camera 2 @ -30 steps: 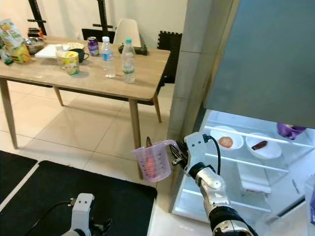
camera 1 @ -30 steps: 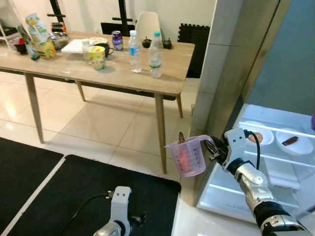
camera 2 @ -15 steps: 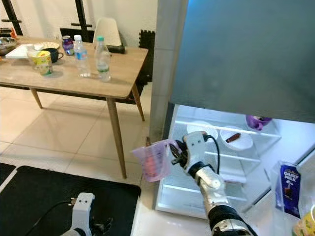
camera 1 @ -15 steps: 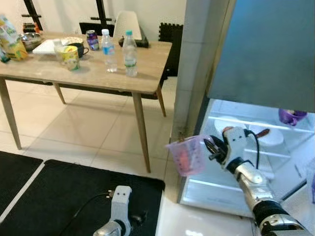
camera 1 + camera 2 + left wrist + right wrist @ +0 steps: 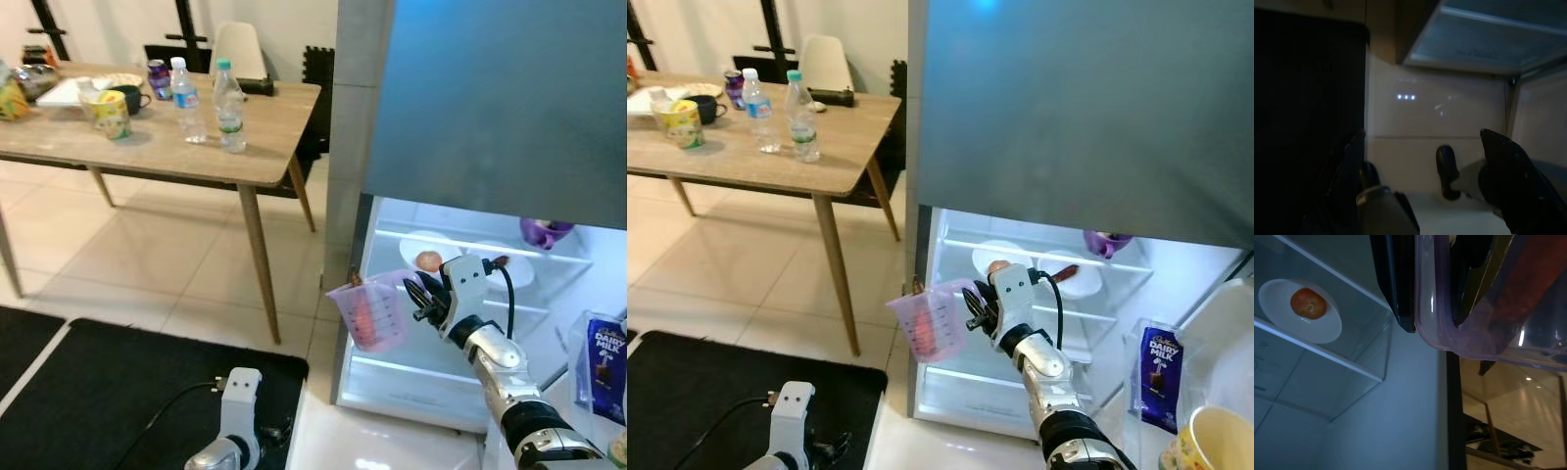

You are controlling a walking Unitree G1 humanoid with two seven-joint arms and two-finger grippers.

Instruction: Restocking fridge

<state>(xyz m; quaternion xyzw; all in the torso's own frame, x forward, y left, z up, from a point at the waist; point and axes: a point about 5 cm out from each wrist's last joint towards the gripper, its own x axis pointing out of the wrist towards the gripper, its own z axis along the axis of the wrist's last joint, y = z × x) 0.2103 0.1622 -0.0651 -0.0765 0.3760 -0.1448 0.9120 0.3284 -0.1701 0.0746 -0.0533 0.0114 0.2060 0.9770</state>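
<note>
My right gripper [image 5: 419,294] is shut on the handle of a clear pink measuring jug [image 5: 372,314] with something reddish inside, held in the air in front of the open fridge [image 5: 460,333]. In the right wrist view the jug [image 5: 1484,328] is pinched between the black fingers [image 5: 1396,289]. On the fridge's glass shelf sit a white plate with an orange fruit [image 5: 427,258] and a second white plate with a dark item [image 5: 509,266]. A purple cup [image 5: 545,231] stands further right. My left gripper [image 5: 1425,171] hangs low over the floor, fingers spread apart.
A wooden table [image 5: 167,147] to the left carries water bottles [image 5: 229,94], a can, a yellow cup and dishes. A black mat [image 5: 127,392] covers the floor near my feet. The fridge door shelf holds a Dairy Milk bar [image 5: 605,362].
The camera has swung right, so the fridge interior now sits in front and the table has shifted left. The jug stays held in my right gripper.
</note>
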